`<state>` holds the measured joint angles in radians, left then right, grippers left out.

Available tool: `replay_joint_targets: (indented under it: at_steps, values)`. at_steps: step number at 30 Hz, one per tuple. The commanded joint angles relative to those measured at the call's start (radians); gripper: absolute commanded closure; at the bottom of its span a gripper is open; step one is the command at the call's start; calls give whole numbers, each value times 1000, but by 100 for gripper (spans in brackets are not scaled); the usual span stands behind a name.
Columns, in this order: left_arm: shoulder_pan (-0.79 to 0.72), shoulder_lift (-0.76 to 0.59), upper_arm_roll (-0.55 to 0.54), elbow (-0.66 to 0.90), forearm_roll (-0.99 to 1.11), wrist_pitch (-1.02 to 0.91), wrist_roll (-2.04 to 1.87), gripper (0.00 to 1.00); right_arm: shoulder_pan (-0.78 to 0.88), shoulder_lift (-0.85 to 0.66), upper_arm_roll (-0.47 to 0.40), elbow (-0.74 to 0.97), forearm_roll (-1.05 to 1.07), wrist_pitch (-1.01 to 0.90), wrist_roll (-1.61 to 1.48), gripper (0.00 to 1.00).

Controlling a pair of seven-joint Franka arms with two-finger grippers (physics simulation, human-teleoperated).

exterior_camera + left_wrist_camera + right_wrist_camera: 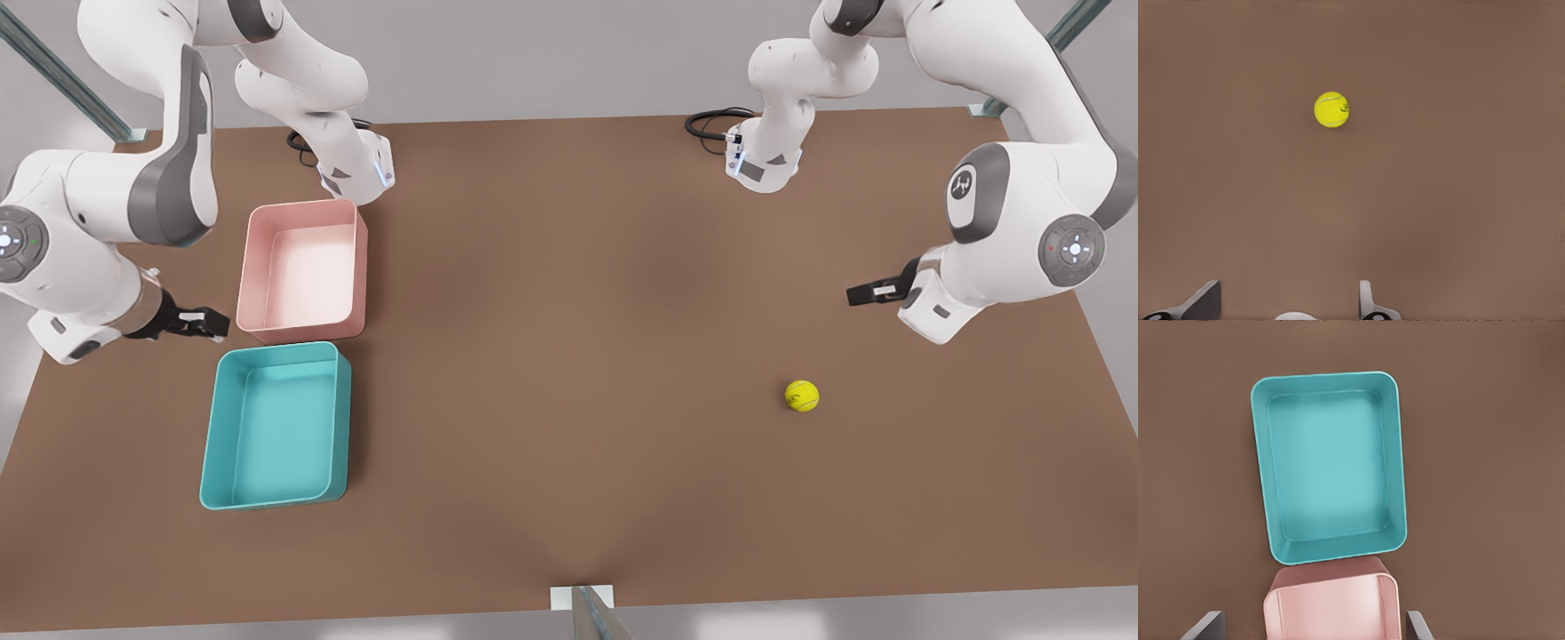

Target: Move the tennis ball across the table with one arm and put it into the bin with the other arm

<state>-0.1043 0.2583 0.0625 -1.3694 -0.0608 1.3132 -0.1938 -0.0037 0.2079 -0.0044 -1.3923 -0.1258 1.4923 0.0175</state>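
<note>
The tennis ball (801,396) sits by itself on the brown table (569,356), with nothing touching it. The left claw (867,293) hangs in the air near the ball, on the front view's right side. The ball lies on the table below that claw and a bit toward the near edge of the table. In the left wrist view the ball (1331,109) lies out in front of the claw's two fingers (1368,303), which stand wide apart with nothing between them. So the left claw is spread and holds nothing. The right claw (200,323) is far away across the table, on the front view's left side. It hangs just beside the pink tub (302,271) and close to the teal bin (276,425). The teal bin is a little past this claw, toward the near edge of the table, and the pink tub is right next to it. The two tubs stand side by side, very close together. In the right wrist view the teal bin (1331,463) lies ahead of the claw and the pink tub (1331,607) sits between its fingers (1205,627), which are wide apart too. The right claw holds nothing.
</note>
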Motion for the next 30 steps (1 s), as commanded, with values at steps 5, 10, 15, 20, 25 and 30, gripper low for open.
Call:
replay_joint_targets:
  at_steps: [5, 10, 15, 20, 25, 30]
  values:
    - [5, 87, 10, -37, 10, 176, 374, 79, 1, 5, -2, 1, 9, -6, 30, 0]
    - [35, 188, 10, -194, 71, 622, 1411, 79, 7, 19, -2, -7, 14, -18, 32, 0]
    - [92, 326, 10, -191, 79, 776, 2372, 79, 8, 10, -2, 7, 41, -23, 22, 0]
    - [87, 337, 6, -273, 137, 848, 2406, 79, 7, 16, -2, 4, 57, -13, 24, 0]
    - [87, 335, 6, -370, 219, 910, 2217, 79, 8, 18, -2, -1, 57, -13, 24, 0]
    - [91, 361, -15, -372, 217, 906, 2160, 79, 8, 18, -2, -4, 57, -12, 24, 0]
